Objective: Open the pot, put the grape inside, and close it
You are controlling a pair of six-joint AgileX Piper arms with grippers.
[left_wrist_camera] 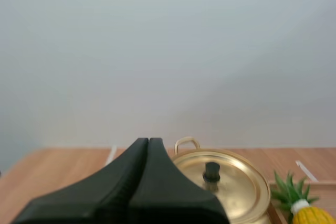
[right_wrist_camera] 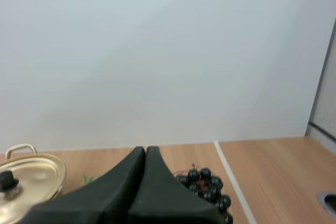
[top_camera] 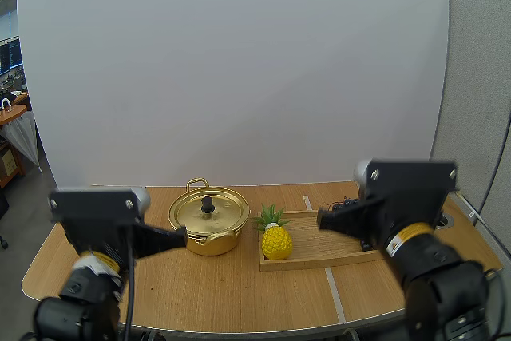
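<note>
Grapes [right_wrist_camera: 207,184] lie just beyond my right hand [right_wrist_camera: 146,150], closed on nothing; my left hand [left_wrist_camera: 148,141], also closed empty, hovers near the lidded pot [left_wrist_camera: 239,188].

At the centre right of the high view, the right gripper [top_camera: 322,217] and its arm covered most of the bunch of grapes [top_camera: 349,204]. What remained was a dark scrap too small to make out. The arm also hid the right end of the wooden tray [top_camera: 327,247]. At lower left, the left gripper [top_camera: 182,235] overlapped the pot [top_camera: 211,243] at its left wall.

In the left wrist view, the frame edge cut off the pineapple [left_wrist_camera: 310,216] and the pot's near side. In the right wrist view, the edge cut the pot too, and the right gripper masked the grapes' near side.
</note>
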